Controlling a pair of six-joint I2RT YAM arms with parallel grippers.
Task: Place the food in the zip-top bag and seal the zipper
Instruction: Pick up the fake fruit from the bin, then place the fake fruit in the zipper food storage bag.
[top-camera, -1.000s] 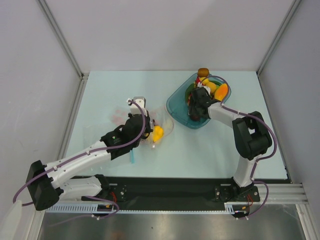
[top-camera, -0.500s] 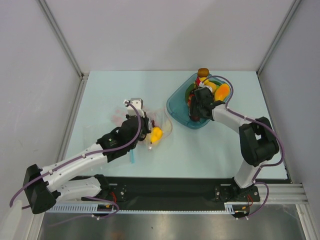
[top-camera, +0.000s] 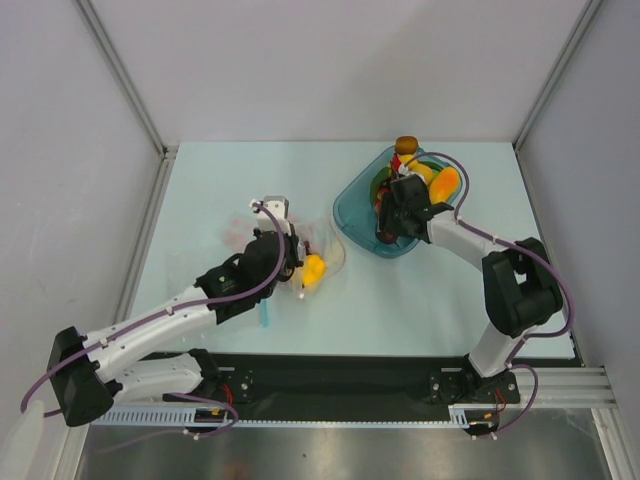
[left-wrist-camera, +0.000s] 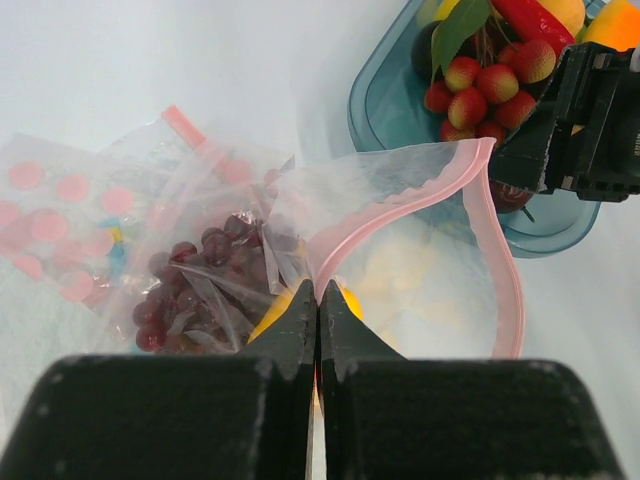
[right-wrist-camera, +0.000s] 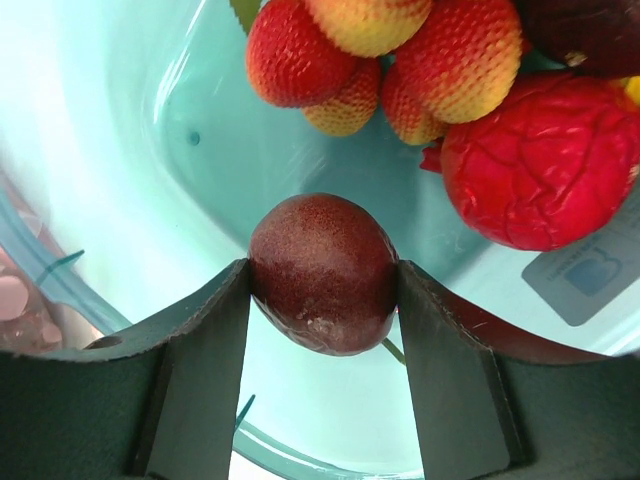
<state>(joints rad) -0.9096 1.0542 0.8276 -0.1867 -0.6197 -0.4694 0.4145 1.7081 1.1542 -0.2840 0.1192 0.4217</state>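
Note:
The clear zip-top bag (left-wrist-camera: 420, 270) lies left of centre with its pink zipper (left-wrist-camera: 492, 230) gaping open. A dark purple grape bunch (left-wrist-camera: 195, 275) and a yellow bell pepper (top-camera: 314, 268) lie in it. My left gripper (left-wrist-camera: 318, 298) is shut on the near zipper edge and also shows in the top view (top-camera: 291, 262). My right gripper (right-wrist-camera: 322, 280) is down in the teal dish (top-camera: 347, 207), shut on a dark red round fruit (right-wrist-camera: 322, 272), which sits just above the dish floor. It appears in the top view (top-camera: 388, 230) too.
More toy food fills the dish: red-yellow lychees (right-wrist-camera: 400, 50), a bumpy red fruit (right-wrist-camera: 535, 165), orange and yellow pieces (top-camera: 440, 180) and a brown-topped piece (top-camera: 405, 146) at its far rim. A pink-dotted plastic sheet (left-wrist-camera: 50, 220) lies left of the bag. A thin blue strip (top-camera: 266, 315) lies near the left arm.
The right arm's elbow has swung right while its gripper stays in the dish on the red fruit. The left arm has shifted slightly, still holding the bag edge.

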